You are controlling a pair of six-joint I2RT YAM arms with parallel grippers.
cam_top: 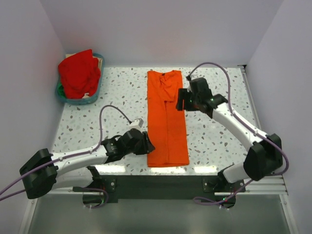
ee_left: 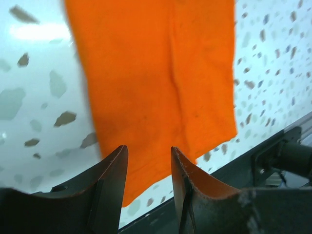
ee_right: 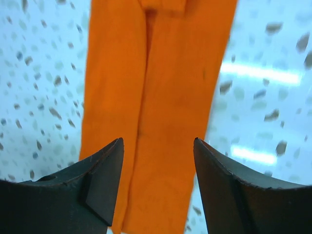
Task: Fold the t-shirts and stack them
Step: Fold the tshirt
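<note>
1. Orange t-shirt (cam_top: pixel 167 119) lies flat at the centre of the top view. It is folded into a long narrow strip on the speckled tabletop (cam_top: pixel 117 97), collar end toward the top of the frame.
2. Red t-shirt (cam_top: pixel 79 73) is heaped in a blue-green basket (cam_top: pixel 83 101) at upper left, well apart from the orange one.
3. Left end effector (cam_top: pixel 146 143) sits low beside the strip's lower left edge. In the left wrist view its fingers (ee_left: pixel 114 168) stand parted with nothing clamped, and orange cloth shows beyond the gap.
4. Right end effector (cam_top: pixel 181 100) is at the strip's upper right edge. Its fingers (ee_right: pixel 105 165) are spread wide, gripping nothing, with orange cloth filling the gap.
</note>
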